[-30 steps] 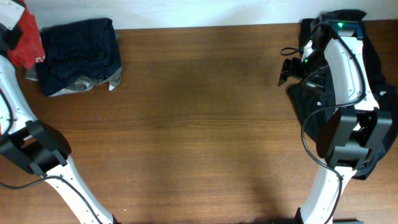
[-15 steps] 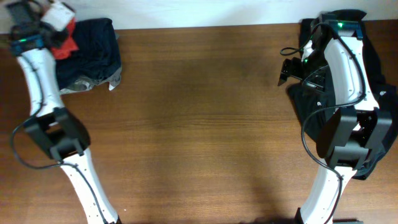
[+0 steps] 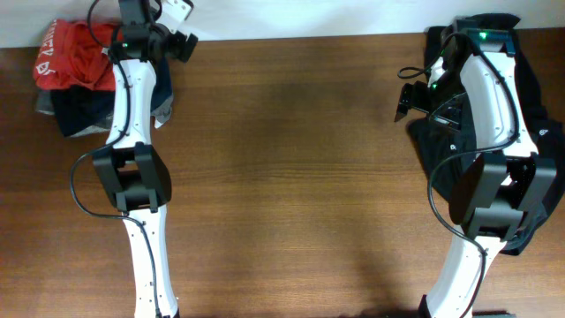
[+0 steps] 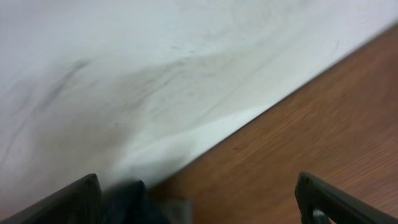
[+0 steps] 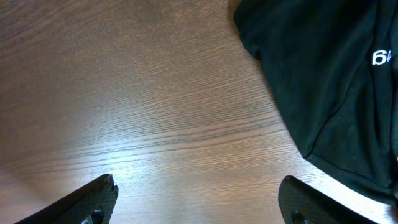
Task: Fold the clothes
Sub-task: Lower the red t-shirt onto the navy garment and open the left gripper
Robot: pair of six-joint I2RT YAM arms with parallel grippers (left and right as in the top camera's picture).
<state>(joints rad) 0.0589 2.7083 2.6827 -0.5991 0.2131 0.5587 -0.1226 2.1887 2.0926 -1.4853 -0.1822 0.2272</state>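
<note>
Sitting as a compact, rumpled bundle, the red-orange T-shirt (image 3: 78, 64) lies on the far part of the dark navy pile (image 3: 75, 119), at the back left corner of the table (image 3: 291, 168). Its long axis runs left to right, along the table's far edge. A strip of white lettering shows at the end that points away from the middle of the table. Which end is the collar and which the hem I cannot tell, since no sleeve or neckline shows.

As a judgement, the shirt looks gathered up and stacked on the pile rather than spread for folding, so its part of the job seems done or nearly so. How neat the fold is cannot be read from overhead.

The left arm (image 3: 132, 97) reaches across the pile's right side. Its wrist view looks past the pile toward the white wall (image 4: 155, 62). The left gripper (image 4: 199, 198) has its fingers spread wide with nothing between them, so it is not holding the shirt.

Well apart from the pile, at the opposite end of the table, the black garment (image 3: 530, 97) lies loose and unfolded. The right gripper (image 5: 199, 205) hovers over bare wood just beside it, fingers apart and empty.
</note>
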